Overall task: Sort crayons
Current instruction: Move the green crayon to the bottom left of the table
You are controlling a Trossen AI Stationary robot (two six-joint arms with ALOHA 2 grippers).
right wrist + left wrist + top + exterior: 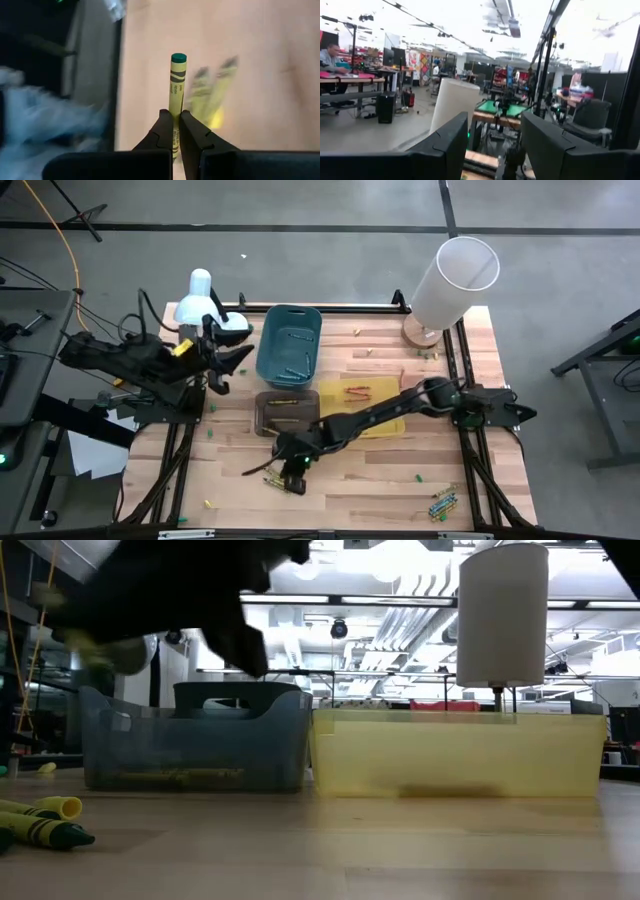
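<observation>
My right gripper [173, 116] reaches over the near middle of the table [292, 467], shut on a green crayon [177, 82] with a yellow-green wrapper. Two more crayons [212, 92] lie on the wood just beyond it, and they also show in the low view [45, 825]. Other crayons lie in the blue bin [288, 345], the brown bin [285, 412] and the yellow bin [365, 405]. A small bunch of crayons [443, 503] lies at the near right. My left gripper [222, 360] stands open and raised at the table's left, holding nothing. My right gripper pinches the green crayon's wrapped shaft [174, 109] between its two fingertips, near the end that is closer to the wrist. The fingers slant down from the table's right, and the crayon runs along them, its flat green end [178, 58] pointing away.
A tall white cylinder [455, 275] on a wooden base stands at the far right corner. A white lamp-like object [200, 300] sits at the far left. Small green and pale bits [415, 477] are scattered on the wood. Bare wood lies along the near edge.
</observation>
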